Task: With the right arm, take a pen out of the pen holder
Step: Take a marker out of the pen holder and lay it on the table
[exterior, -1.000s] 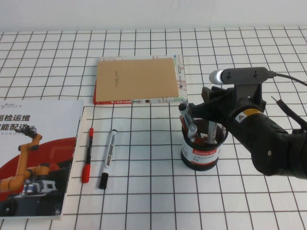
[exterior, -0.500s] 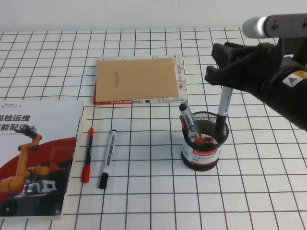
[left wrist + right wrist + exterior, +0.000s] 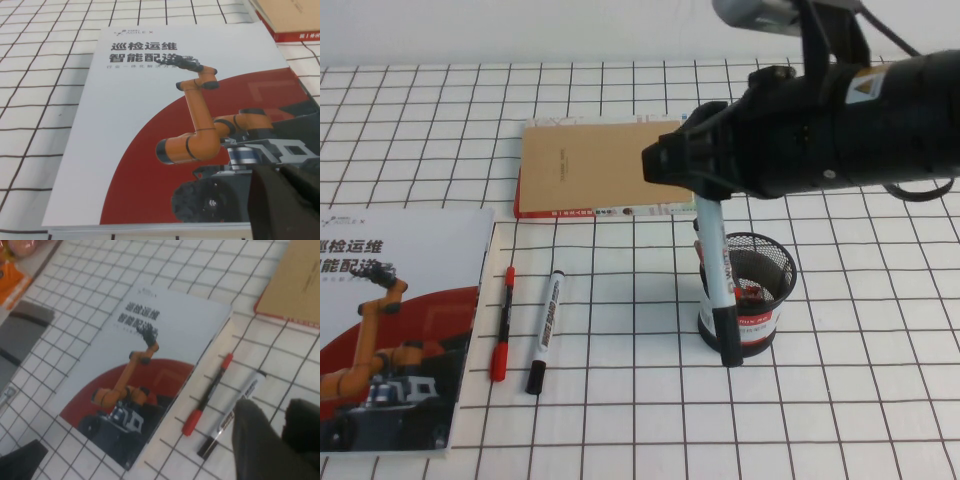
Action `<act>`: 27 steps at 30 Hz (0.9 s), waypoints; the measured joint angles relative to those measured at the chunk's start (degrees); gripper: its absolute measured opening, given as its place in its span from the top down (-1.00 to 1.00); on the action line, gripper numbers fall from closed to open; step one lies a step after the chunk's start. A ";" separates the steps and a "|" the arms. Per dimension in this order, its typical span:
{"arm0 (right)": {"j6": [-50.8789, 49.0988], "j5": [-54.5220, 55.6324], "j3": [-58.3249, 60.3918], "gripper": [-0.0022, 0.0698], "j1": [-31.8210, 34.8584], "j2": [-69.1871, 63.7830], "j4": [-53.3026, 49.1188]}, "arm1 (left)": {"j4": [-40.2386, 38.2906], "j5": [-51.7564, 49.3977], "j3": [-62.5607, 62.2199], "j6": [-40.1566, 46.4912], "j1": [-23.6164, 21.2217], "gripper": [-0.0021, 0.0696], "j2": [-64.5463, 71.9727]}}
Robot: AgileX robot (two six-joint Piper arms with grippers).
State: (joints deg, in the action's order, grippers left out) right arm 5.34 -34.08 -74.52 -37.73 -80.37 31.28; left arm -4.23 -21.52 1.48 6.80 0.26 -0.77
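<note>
The black mesh pen holder (image 3: 772, 268) stands on the gridded table, right of centre, with something red inside. My right gripper (image 3: 701, 192) hovers above and to the left of it, shut on a white pen with a black cap (image 3: 719, 285). The pen hangs cap down in front of the holder's left side, clear of its rim. In the right wrist view the gripper (image 3: 274, 412) shows only as two dark fingers, and the held pen is hidden. My left gripper (image 3: 283, 200) is short of the brochure's near edge, its fingers together with nothing between them.
A brown notebook (image 3: 605, 165) lies behind the holder to the left. A red pen (image 3: 503, 322) and a black marker (image 3: 546, 330) lie side by side on the table, next to a robot brochure (image 3: 390, 320) at the front left.
My right arm has risen and swung left, drawing the white pen up out of the holder. The pen now hangs in front of the holder.
</note>
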 joint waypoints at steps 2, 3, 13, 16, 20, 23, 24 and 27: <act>-3.13 -3.05 -3.06 0.65 -0.78 -2.80 -2.46 | 0.00 0.00 0.00 0.00 0.00 0.95 0.00; -4.44 -4.06 -4.57 0.65 -1.39 -4.40 -3.20 | 0.00 0.00 0.00 0.00 0.00 0.95 0.00; -14.16 -4.77 -16.82 0.65 -7.33 -20.81 -8.39 | 0.00 0.00 0.00 0.00 0.00 0.95 0.00; -15.36 -4.42 -20.37 0.65 -7.72 -25.74 -8.79 | 0.00 0.00 0.00 0.00 0.00 0.95 0.00; -17.10 -3.65 -23.18 0.65 -7.82 -30.53 -9.38 | 0.00 0.00 0.00 0.00 0.00 0.95 0.00; -18.88 -2.45 -23.87 0.65 -7.82 -33.09 -10.86 | 0.00 0.00 0.00 0.00 0.00 0.95 0.00; -19.70 -2.02 -24.02 0.65 -7.82 -33.67 -11.68 | 0.00 0.00 0.00 0.00 0.00 0.95 0.00; -23.00 -1.27 -24.02 0.65 -7.82 -35.05 -14.62 | 0.00 0.00 0.00 0.00 0.00 0.95 0.00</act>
State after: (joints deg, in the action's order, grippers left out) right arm -17.66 -35.35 -98.53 -45.55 -115.42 16.66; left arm -4.23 -21.52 1.48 6.80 0.26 -0.77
